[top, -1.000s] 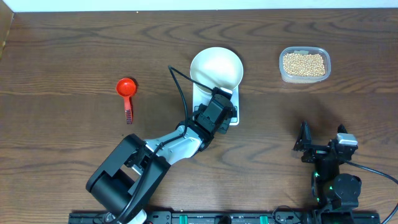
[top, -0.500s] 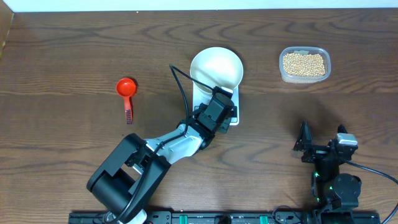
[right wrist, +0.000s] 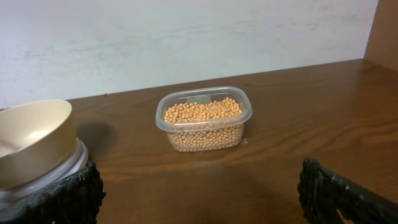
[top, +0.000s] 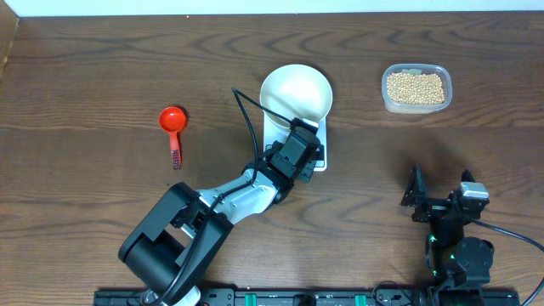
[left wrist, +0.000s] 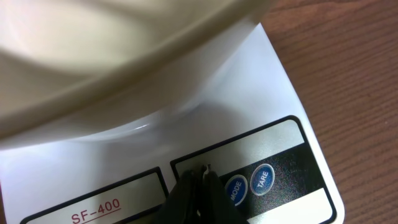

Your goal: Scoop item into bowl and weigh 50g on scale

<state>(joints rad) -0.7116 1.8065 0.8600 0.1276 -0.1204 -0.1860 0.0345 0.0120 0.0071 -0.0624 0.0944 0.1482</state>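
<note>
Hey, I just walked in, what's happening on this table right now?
The left gripper, fingers shut, is down at the front panel of the scale, its tips just beside the MODE button; whether it's pressing anything isn't clear. The white bowl sits on the scale, empty. The beans are in the clear tub, and the red scoop lies untouched on the table. The right gripper is open and parked, holding nothing.

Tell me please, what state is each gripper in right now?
Left gripper: closed, holding nothing, tip at the scale's front panel.
Right gripper: open, holding nothing.
</note>
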